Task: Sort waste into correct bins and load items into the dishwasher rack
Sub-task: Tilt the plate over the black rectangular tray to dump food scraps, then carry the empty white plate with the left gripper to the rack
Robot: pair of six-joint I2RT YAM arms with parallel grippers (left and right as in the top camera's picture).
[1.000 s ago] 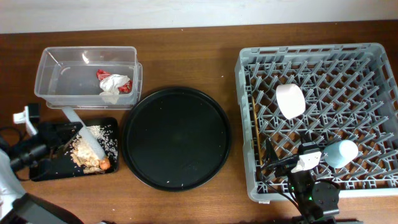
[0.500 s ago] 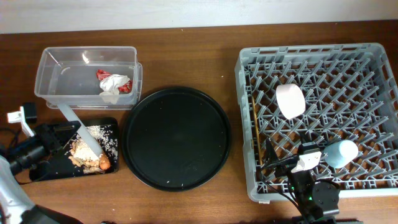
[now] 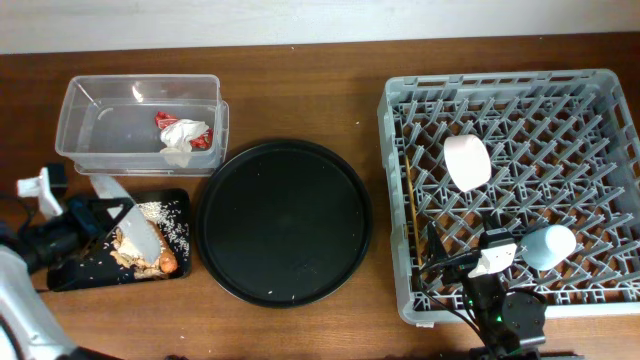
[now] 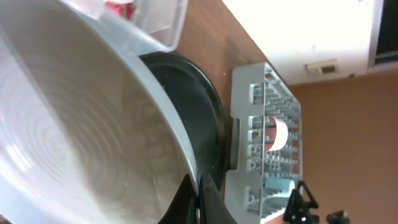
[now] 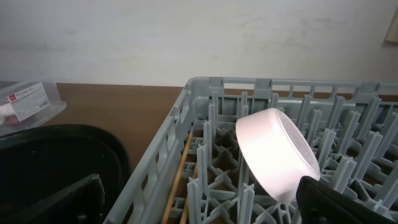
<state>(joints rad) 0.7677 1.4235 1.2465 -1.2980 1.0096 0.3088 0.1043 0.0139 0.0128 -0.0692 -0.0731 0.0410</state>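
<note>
Plate [image 3: 128, 212] tilted on edge over the shallow black tray [image 3: 68, 276], just left of the round black tray [image 3: 285, 222] — my left gripper [image 4: 198, 196] is pinched on its rim. Rice scraps [image 3: 168, 228] and the carrot [image 3: 167, 263] lie under it. Wrappers [image 3: 183, 135] sit in the clear tub [image 3: 90, 98], up-left of the round black tray. To its right, the rack [image 3: 600, 88] holds bowl [image 3: 467, 161], cup [image 3: 550, 245] and chopsticks [image 3: 411, 210] — my right gripper [image 5: 199, 190] hangs there, fingers wide apart.
</note>
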